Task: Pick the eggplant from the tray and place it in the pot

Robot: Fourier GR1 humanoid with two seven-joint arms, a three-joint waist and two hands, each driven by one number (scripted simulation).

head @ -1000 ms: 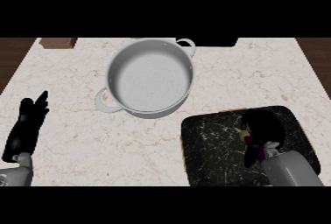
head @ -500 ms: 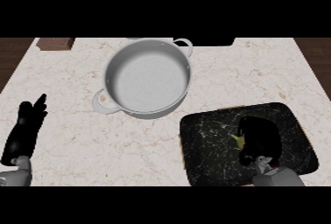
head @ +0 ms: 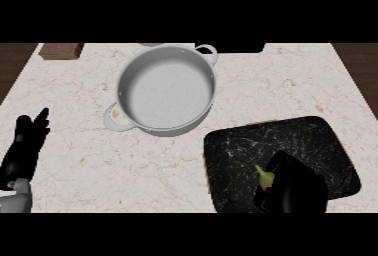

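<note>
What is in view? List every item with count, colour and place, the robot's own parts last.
pot: one, white-grey with two side handles, on the counter at centre-left, nothing in it.
tray: one, black with pale veining, on the counter at lower right.
eggplant: one, only its yellow-green stem end shows, held in the right hand above the tray.
block: one, brown, at the counter's far left corner.
counter: one, pale marble.
left hand: one, black, resting open at the left edge.
right hand: one, black, holding the eggplant above the tray.

Pot [head: 164,90] behind-left of tray [head: 244,145], eggplant [head: 263,176] in right hand above tray
</note>
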